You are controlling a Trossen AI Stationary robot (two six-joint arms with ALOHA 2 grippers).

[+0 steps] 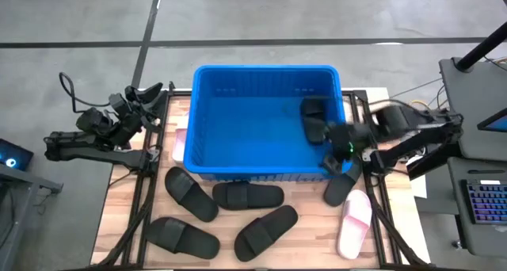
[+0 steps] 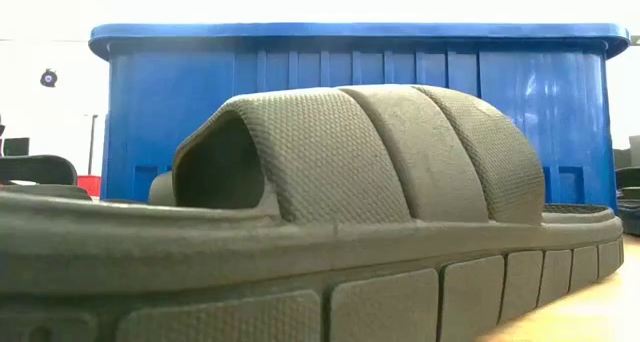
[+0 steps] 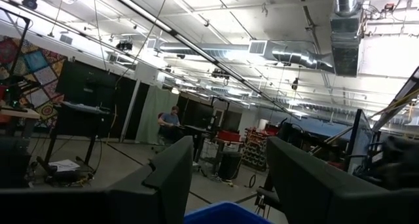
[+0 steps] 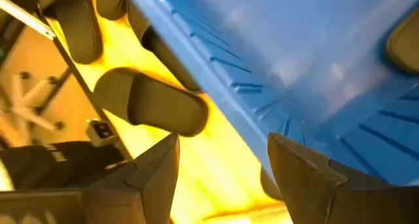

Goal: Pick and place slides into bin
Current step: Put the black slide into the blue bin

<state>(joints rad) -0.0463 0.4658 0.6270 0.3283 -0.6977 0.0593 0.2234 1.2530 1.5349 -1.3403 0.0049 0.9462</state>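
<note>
We see one black slide lying inside the blue bin, against its right wall. The other slides lie outside on the wooden bench along the bin's near side: one black slide by the bin's left corner, another just beside the near wall, two more nearer the bench's front edge, a black one off the bin's right corner, and the light pink slide just beside that one. In the low view a black slide's ribbed strap fills the foreground, with the bin's slotted wall behind it.

The right gripper hangs over the bin's near right corner, at the rim. Its jaws stand apart with nothing between them (the right wrist view shows the blue wall and the bench through the gap).

The left gripper waits off the bin's left side, at the bench's edge. Its jaws stand partly apart and hold nothing, pointing out into the room, where a person sits far off.
</note>
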